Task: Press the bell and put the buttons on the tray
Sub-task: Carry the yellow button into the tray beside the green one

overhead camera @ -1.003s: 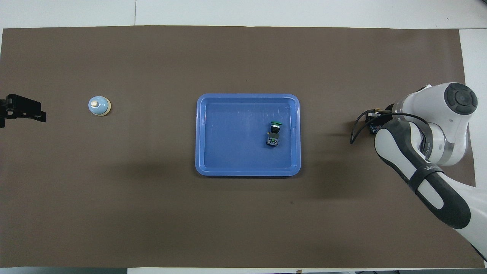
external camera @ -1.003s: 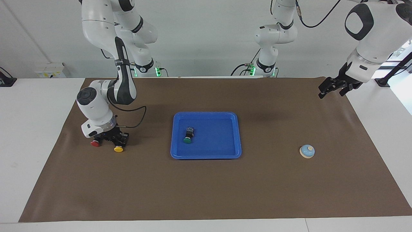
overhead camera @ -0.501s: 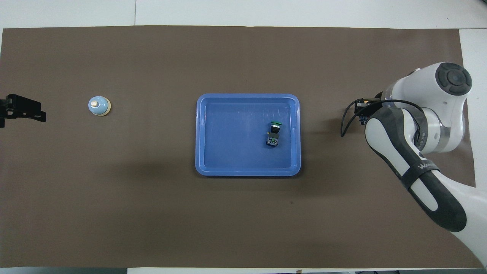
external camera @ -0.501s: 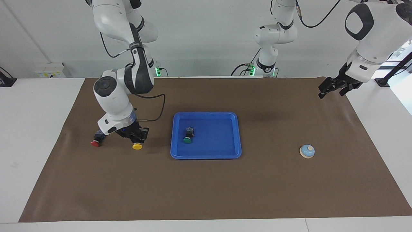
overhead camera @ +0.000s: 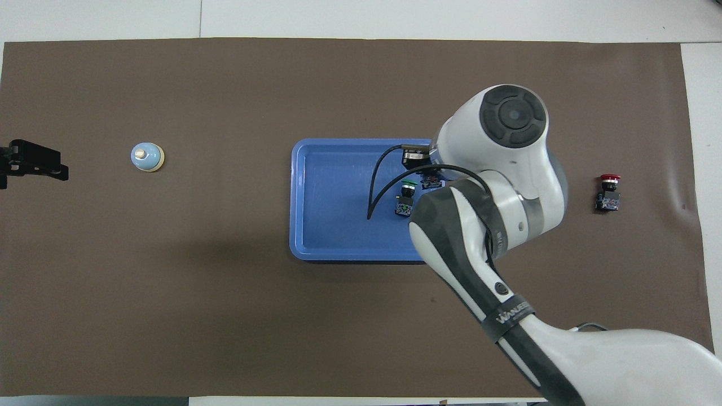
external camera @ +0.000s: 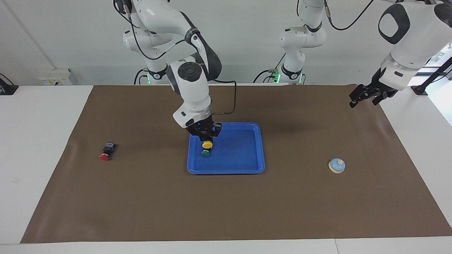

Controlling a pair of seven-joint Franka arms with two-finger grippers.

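My right gripper (external camera: 207,137) is shut on the yellow button (external camera: 207,145) and holds it low over the blue tray (external camera: 226,172), at the tray's end toward the right arm. The green button (external camera: 205,153) lies in the tray just under it. In the overhead view the right wrist (overhead camera: 507,146) covers the gripper and the yellow button, while the green button (overhead camera: 406,197) and the tray (overhead camera: 316,197) show. The red button (external camera: 105,156) lies on the mat toward the right arm's end, also in the overhead view (overhead camera: 608,194). The bell (external camera: 337,165) stands toward the left arm's end.
A brown mat (external camera: 226,211) covers the table. My left gripper (external camera: 360,95) waits in the air over the mat's edge at the left arm's end; it shows in the overhead view (overhead camera: 34,163) beside the bell (overhead camera: 147,157).
My right gripper has lifted the yellow button from beside the red button and carried it across to over the tray. The red button stays on the mat. The left arm has not moved.
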